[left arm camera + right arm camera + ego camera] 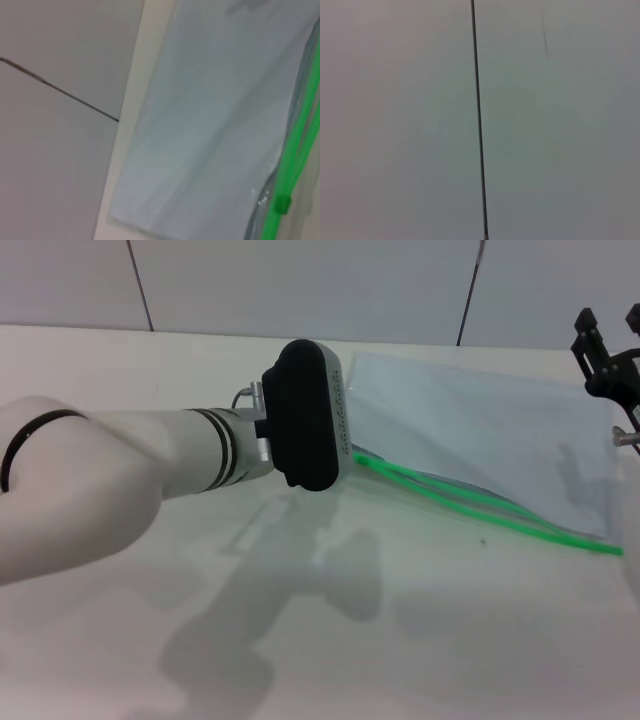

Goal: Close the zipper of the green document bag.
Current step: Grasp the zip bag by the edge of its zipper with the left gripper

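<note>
From the head view, the green document bag (480, 430) lies flat on the white bench (420, 640), the left gripper (345, 430) at its near-left corner, fingers hidden. The right gripper (607, 350) hovers far right, apparently spread. The left wrist view shows translucent plastic, the zipper (295, 150) split into 2 strands above its slider (282, 204).

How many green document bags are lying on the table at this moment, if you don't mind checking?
1. The green document bag lies flat on the table, ahead and right of the left arm's wrist; nothing suggests another is hidden.
</note>
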`<state>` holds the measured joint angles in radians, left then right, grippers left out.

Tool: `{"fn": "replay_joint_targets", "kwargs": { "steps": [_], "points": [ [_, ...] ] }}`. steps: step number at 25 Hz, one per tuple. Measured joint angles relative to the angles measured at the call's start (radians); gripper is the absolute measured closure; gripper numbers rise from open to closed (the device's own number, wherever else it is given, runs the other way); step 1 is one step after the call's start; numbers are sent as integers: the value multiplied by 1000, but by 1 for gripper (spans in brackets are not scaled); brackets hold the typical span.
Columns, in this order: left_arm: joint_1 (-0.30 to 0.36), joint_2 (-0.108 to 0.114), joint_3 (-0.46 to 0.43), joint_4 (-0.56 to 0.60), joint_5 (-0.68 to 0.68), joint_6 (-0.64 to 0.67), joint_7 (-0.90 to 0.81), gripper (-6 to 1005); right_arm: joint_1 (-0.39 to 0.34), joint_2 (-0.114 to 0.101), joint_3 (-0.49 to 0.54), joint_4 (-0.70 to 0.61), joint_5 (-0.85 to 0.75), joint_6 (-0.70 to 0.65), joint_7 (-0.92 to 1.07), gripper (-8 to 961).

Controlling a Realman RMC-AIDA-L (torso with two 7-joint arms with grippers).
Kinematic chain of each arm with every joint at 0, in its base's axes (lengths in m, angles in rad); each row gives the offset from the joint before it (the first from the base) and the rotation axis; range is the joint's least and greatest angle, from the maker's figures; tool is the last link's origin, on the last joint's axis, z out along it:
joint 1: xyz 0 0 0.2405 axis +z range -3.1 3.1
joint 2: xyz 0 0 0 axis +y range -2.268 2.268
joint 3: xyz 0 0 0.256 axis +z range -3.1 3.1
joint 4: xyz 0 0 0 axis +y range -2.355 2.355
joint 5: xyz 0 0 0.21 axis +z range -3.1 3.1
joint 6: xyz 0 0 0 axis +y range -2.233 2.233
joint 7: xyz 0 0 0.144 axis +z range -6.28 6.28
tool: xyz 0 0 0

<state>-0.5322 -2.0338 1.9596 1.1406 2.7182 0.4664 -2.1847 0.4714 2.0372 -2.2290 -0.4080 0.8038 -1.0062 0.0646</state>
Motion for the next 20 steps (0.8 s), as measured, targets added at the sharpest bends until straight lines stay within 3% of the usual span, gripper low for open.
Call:
{"fn": "replay_joint_targets", "kwargs": {
  "steps": [20],
  "points": [
    [-46, 0, 76, -115, -10, -174, 34, 211, 5, 2, 0, 2, 0, 0, 0, 346]
  ]
}}
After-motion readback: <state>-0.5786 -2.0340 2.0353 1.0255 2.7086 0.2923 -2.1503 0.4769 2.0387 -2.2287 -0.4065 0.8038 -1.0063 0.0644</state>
